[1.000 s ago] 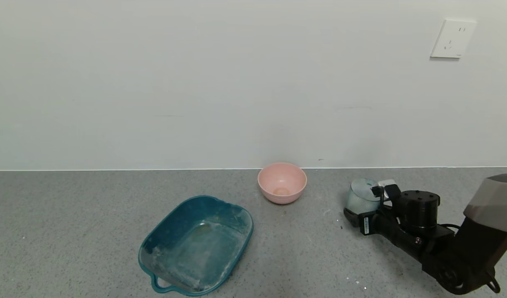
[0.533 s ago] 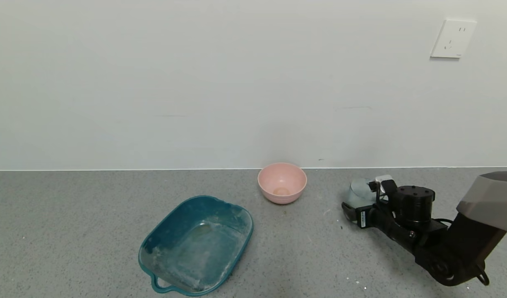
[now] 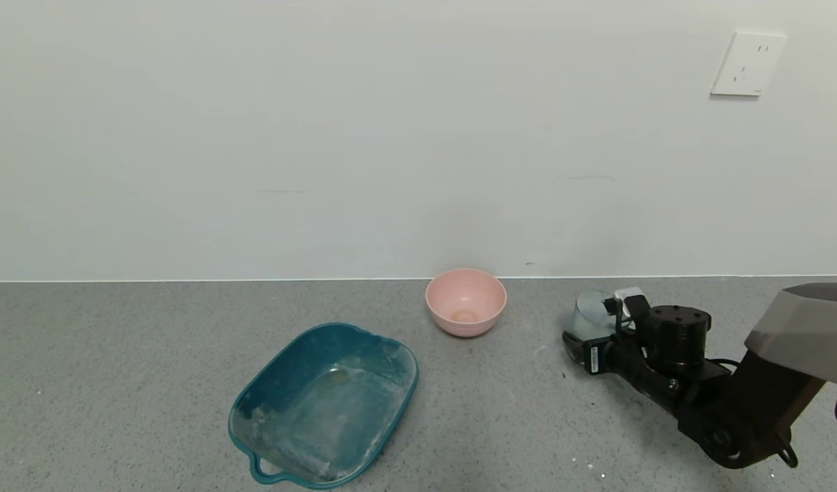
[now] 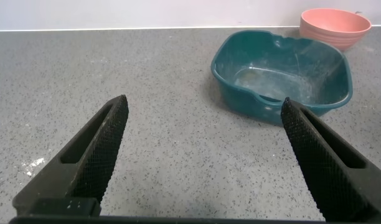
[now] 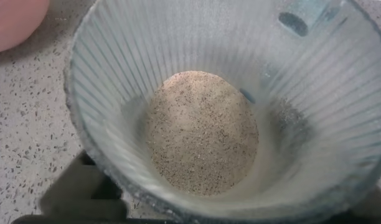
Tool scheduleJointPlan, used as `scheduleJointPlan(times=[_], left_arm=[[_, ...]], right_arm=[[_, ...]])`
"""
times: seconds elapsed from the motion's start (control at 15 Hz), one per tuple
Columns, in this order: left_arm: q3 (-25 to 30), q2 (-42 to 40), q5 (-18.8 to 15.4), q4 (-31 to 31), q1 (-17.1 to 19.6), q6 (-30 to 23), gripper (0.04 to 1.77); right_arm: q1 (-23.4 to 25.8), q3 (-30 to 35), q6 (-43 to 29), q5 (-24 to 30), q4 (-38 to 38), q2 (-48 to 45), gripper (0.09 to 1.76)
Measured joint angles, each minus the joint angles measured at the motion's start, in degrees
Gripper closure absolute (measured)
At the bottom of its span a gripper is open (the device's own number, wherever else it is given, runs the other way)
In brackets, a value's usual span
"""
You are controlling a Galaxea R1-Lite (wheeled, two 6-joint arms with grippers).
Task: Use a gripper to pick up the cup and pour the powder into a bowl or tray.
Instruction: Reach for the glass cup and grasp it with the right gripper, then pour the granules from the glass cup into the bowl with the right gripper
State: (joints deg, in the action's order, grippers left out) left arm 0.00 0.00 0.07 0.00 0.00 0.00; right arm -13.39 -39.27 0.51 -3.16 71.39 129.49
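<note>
My right gripper clamps the cup at right; powder unpoured; lift, carry to the tray lower left remain.

A black robot gripper on a grey-and-black right arm is seen closed around a small translucent pale blue-green ribbed cup toward the right end of a grey speckled stone counter, near its back edge. A small round pink bowl is set close to the back edge at about mid-counter, apart from the cup. A large dark teal rounded-rectangular plastic tray with a loop handle is placed nearer the front edge, left of the bowl, its floor smeared with off-white powder. A white wall socket is mounted at upper right.
</note>
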Motion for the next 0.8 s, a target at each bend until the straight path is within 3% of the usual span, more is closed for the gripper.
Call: scheduleJointPlan(times=[0.13,0.8], left_arm=[[0.00,0.00,0.00,0.02,0.00,0.00,0.05],[0.00,0.00,0.00,0.02,0.00,0.00,0.05]], right_arm=[[0.00,0.00,0.00,0.07,-0.06,0.00,0.49],[0.24,0.32,0.01,0.11,-0.30,-0.61,0.50]])
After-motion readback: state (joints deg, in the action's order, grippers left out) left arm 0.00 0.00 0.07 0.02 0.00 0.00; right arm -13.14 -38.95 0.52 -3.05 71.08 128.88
